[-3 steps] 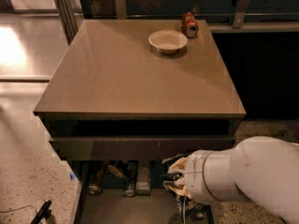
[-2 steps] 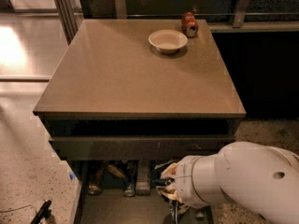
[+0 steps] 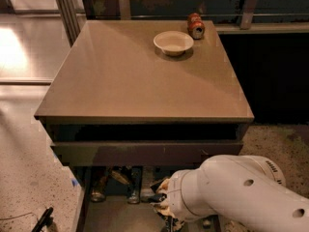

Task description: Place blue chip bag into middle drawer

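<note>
The middle drawer (image 3: 116, 215) stands pulled out at the bottom of the cabinet, showing its grey-brown floor and a thin dark left wall. My white arm reaches in from the lower right. My gripper (image 3: 165, 212) is over the drawer's right half, mostly hidden by the wrist. A crumpled dark bag with pale marks, the blue chip bag (image 3: 158, 193), sits at the gripper's tip, held above the drawer floor.
The drawer with the long dark-brown front panel (image 3: 145, 153) juts out just above the open drawer. A white bowl (image 3: 173, 42) and a red-orange soda can (image 3: 195, 25) are on the cabinet top. Several bottles or cans (image 3: 130, 185) lie at the back of the open drawer.
My arm has moved left and further over the open drawer, carrying the dark bag with it. The bowl and can have not moved.
</note>
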{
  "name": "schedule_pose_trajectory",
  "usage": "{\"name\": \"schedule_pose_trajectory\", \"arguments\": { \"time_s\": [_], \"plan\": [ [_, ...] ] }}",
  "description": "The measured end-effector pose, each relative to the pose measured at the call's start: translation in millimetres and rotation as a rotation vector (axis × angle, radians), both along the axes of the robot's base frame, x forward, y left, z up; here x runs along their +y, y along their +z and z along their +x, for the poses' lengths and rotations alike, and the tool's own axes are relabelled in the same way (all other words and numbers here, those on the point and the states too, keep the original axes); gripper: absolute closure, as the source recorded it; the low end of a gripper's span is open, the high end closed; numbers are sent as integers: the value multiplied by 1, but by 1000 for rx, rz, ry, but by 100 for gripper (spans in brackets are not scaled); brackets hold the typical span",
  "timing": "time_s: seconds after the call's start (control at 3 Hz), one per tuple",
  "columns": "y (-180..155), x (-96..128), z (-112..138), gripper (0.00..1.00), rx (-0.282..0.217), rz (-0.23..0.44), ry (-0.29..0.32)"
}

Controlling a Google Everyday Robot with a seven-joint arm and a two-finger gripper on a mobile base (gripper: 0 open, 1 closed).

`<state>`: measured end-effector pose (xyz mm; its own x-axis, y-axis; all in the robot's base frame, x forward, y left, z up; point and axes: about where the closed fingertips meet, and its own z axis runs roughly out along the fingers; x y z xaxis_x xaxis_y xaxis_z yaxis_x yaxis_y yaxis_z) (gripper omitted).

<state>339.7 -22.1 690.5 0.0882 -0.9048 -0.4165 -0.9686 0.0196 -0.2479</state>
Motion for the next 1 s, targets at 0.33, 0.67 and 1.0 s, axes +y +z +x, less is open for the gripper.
{"name": "schedule_pose_trajectory", "arguments": {
  "time_s": [0.33,0.67,1.0],
  "plan": [
    [-6,4,0,100,12,9,4],
    [-39,24,0,100,66,26,27],
    [-86,49,-1,100,145,37,52]
  ]
}}
